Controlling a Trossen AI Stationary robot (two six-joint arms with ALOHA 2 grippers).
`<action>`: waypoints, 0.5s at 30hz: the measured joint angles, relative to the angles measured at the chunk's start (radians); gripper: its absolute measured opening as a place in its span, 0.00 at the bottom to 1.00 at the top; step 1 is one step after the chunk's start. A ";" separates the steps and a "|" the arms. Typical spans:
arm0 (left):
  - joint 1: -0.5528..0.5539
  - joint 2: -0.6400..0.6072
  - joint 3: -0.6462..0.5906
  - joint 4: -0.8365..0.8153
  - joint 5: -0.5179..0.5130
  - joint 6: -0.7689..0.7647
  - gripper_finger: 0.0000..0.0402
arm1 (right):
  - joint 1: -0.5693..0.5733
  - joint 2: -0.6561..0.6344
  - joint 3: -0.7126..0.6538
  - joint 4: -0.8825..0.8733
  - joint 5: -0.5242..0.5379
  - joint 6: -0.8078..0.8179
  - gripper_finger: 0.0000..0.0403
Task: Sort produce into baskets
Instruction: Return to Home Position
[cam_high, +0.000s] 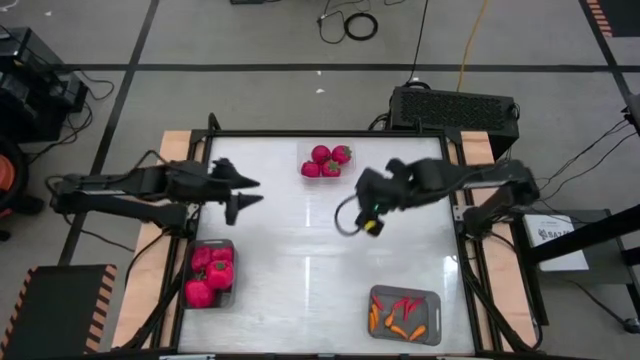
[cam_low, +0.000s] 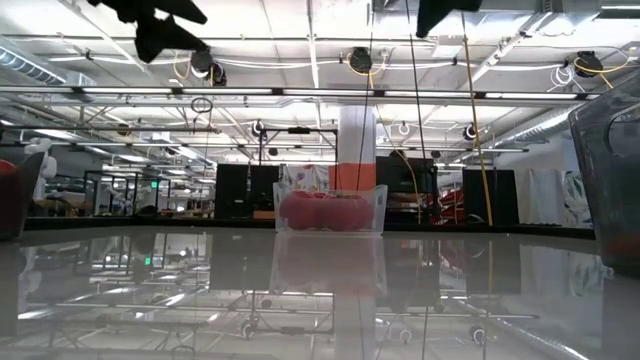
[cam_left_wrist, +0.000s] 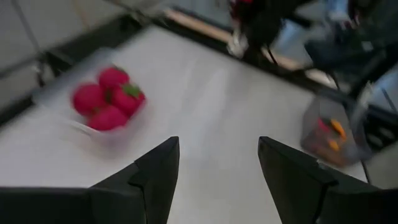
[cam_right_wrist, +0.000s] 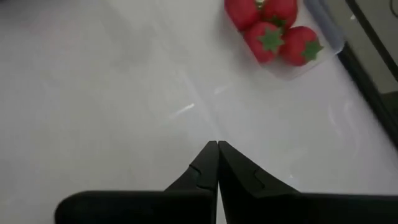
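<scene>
Several round red pieces with green tops (cam_high: 327, 160) lie in a clear tray (cam_high: 304, 152) at the table's far middle; they also show in the left wrist view (cam_left_wrist: 107, 99), the right wrist view (cam_right_wrist: 273, 25) and the low view (cam_low: 325, 210). Lumpy magenta-red pieces (cam_high: 208, 275) fill a grey bin (cam_high: 230, 247) at the near left. Slender orange and red pieces (cam_high: 400, 315) lie in a grey bin (cam_high: 434, 300) at the near right. My left gripper (cam_high: 250, 193) is open and empty above the table's left part. My right gripper (cam_right_wrist: 217, 146) is shut and empty above the table's middle right.
A black box with a perforated top (cam_high: 455, 105) stands beyond the table's far right corner. Black frame rails (cam_high: 330, 133) run along the table's edges. The white tabletop (cam_high: 300, 260) lies bare between the three containers.
</scene>
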 joint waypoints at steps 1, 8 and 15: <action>0.000 -0.021 0.000 0.001 -0.029 -0.001 0.56 | -0.025 -0.032 -0.039 0.024 -0.007 -0.028 0.00; 0.000 -0.130 0.000 -0.048 -0.136 0.001 0.56 | -0.175 -0.265 -0.448 0.367 -0.192 -0.142 0.00; 0.000 -0.152 0.000 -0.238 -0.162 0.006 0.56 | -0.222 -0.393 -0.819 0.754 -0.319 -0.184 0.00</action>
